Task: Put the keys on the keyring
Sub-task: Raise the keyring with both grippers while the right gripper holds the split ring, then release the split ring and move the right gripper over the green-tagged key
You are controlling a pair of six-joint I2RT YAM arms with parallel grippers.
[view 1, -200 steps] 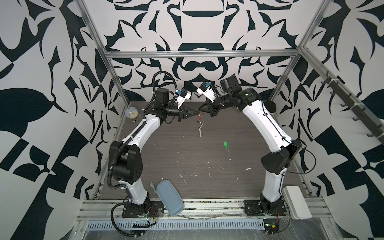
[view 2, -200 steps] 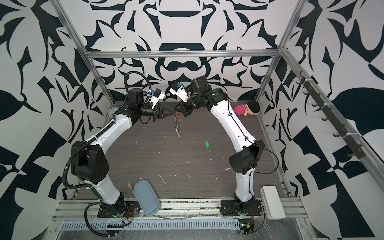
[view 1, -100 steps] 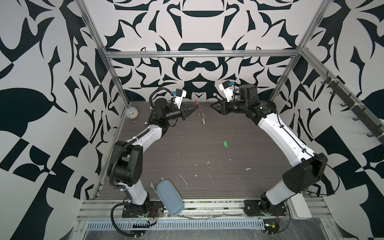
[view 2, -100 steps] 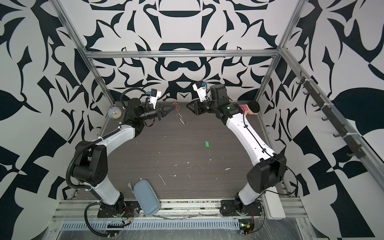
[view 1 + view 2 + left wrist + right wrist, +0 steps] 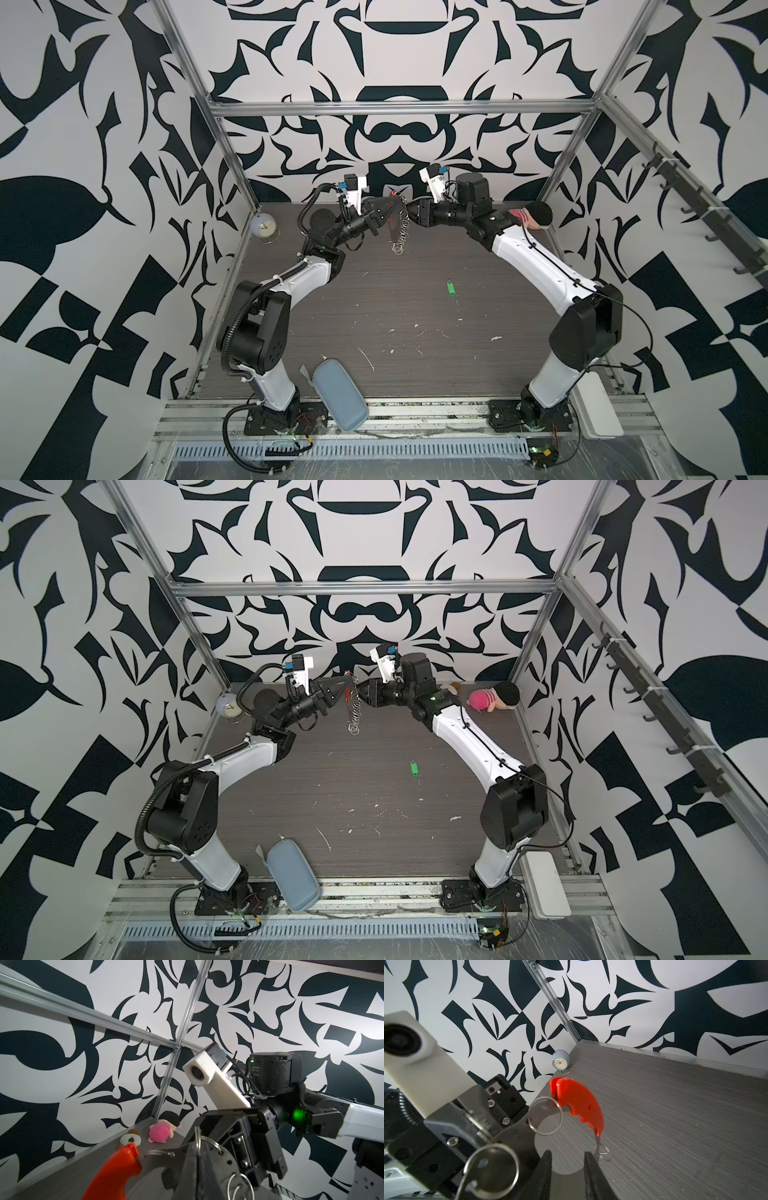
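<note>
While your left claw clamps the keyring aloft and your right claw hangs just beside it, jaws parted on nothing, the key lies on the table well below both, toward the bases, long axis front-to-back, right arm nearer.

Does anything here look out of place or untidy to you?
Yes. The grey-blue oval case lies askew, overhanging the front edge of the dark wood-grain table onto the metal rail, and small white flecks litter the tabletop.
</note>
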